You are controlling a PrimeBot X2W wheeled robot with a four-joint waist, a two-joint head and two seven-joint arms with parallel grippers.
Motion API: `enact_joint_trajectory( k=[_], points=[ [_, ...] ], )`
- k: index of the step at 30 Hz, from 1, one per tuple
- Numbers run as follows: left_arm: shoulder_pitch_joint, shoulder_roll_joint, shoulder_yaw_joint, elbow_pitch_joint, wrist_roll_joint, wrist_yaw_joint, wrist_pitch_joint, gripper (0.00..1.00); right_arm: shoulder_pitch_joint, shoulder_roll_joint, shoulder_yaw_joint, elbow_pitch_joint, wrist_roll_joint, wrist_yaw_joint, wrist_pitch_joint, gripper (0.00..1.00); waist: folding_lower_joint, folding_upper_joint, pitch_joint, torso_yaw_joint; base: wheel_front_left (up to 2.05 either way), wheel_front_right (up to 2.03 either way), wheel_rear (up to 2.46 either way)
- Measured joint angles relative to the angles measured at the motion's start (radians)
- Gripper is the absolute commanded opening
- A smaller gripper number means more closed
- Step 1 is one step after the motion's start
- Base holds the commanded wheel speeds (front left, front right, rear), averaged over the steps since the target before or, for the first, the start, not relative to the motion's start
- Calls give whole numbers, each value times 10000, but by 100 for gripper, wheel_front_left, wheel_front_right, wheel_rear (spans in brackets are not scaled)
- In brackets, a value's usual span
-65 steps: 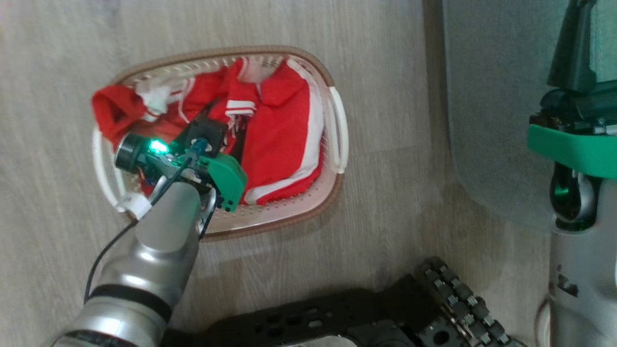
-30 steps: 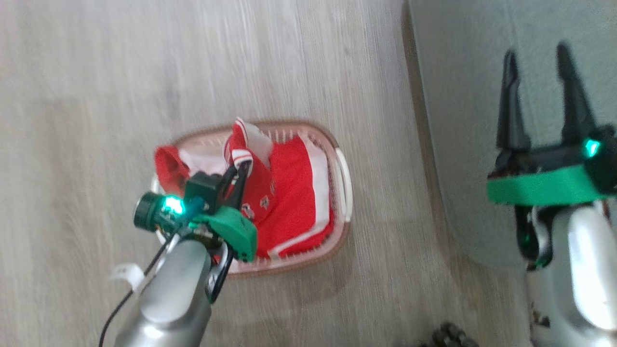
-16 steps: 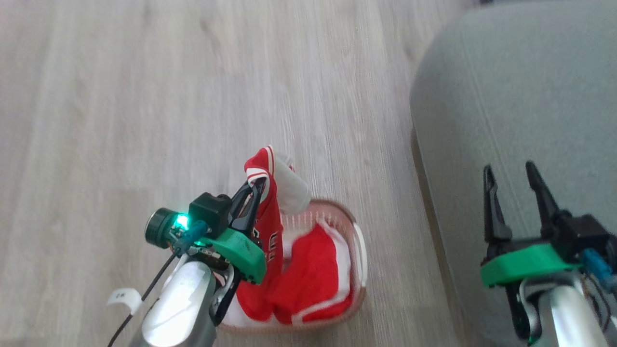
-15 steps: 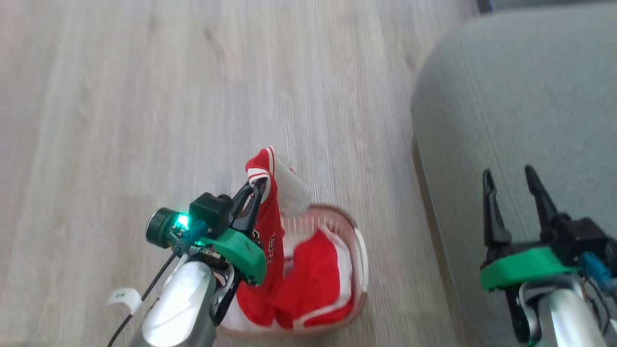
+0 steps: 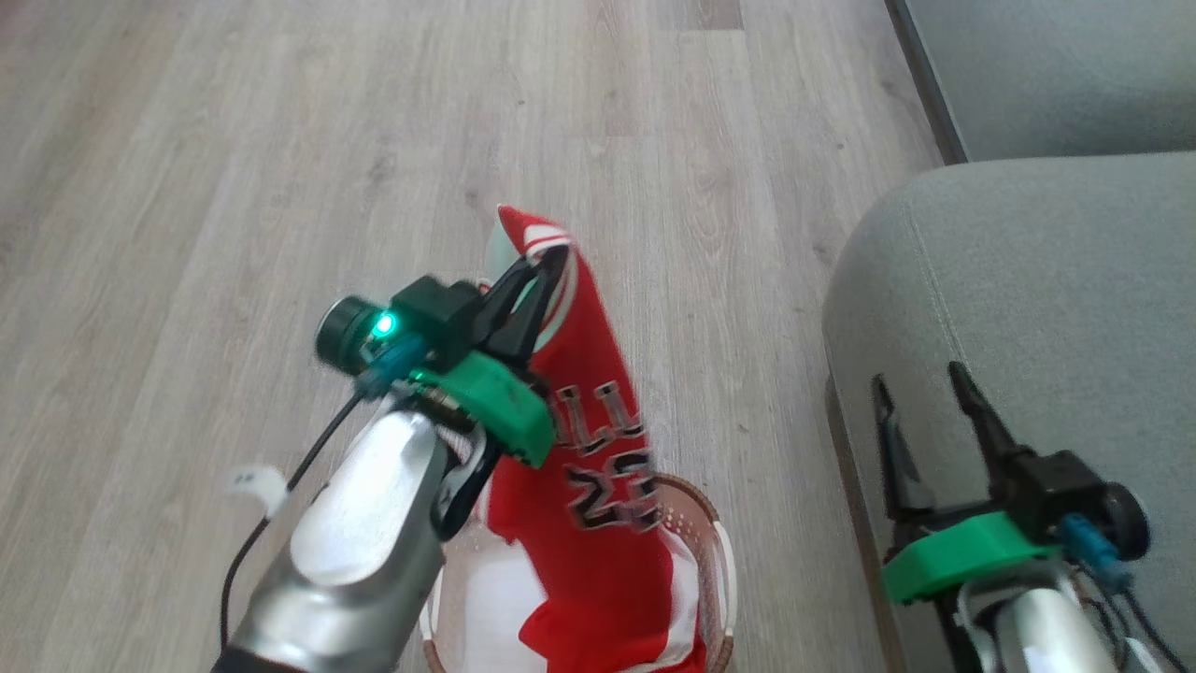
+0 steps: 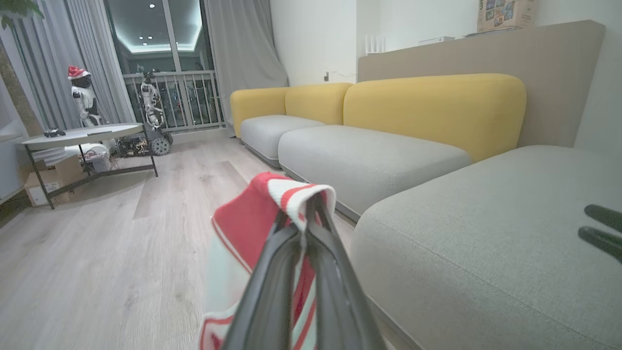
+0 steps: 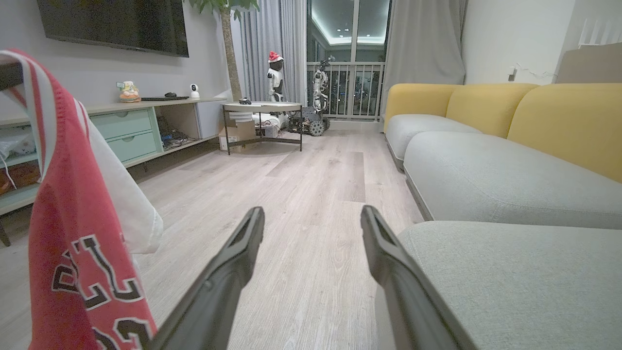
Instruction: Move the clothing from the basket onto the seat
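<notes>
My left gripper (image 5: 549, 260) is shut on the striped edge of the red jersey (image 5: 598, 402), holding it up above the floor. The jersey hangs down with its dark lettering showing, and its lower end reaches into the basket (image 5: 723, 561) at the bottom edge. More red and white cloth lies in the basket beneath it. The left wrist view has the pinched red-and-white trim (image 6: 291, 192) at the closed fingertips. My right gripper (image 5: 916, 379) stands open over the near edge of the grey seat (image 5: 1046, 280), holding nothing. In the right wrist view, the jersey (image 7: 73, 233) hangs at the left.
Pale wood floor (image 5: 280, 140) stretches ahead and to the left. More grey cushions with yellow backs (image 6: 437, 107) run along the wall. A round table (image 7: 262, 106) and a low cabinet (image 7: 136, 126) stand further off, with small robots (image 7: 275, 73) by the window.
My left gripper has risen with the jersey, drawing it up out of the basket. The head view has tilted up, so the basket now sits at the bottom edge. The right gripper stays open.
</notes>
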Motion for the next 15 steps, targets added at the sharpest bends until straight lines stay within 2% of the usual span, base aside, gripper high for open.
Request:
enact_joint_trajectory(
  k=[5, 10, 15],
  points=[
    [-582, -2, -746, -96, -466, 31, 92, 0, -133, -2, 786, 349, 0, 2, 0, 100, 0, 0, -152, 121, 0, 0, 0],
    [-1172, -12, -1457, -211, -1032, 290, 132, 0, -817, -6, 1898, 1055, -13, 2, 0, 100, 0, 0, -228, 196, 0, 0, 0],
    [-1392, -17, -1952, -201, -1402, 495, 132, 0, -1395, -33, 2569, 1482, 25, 2, 0, 100, 0, 0, -257, 247, 0, 0, 0]
  ],
)
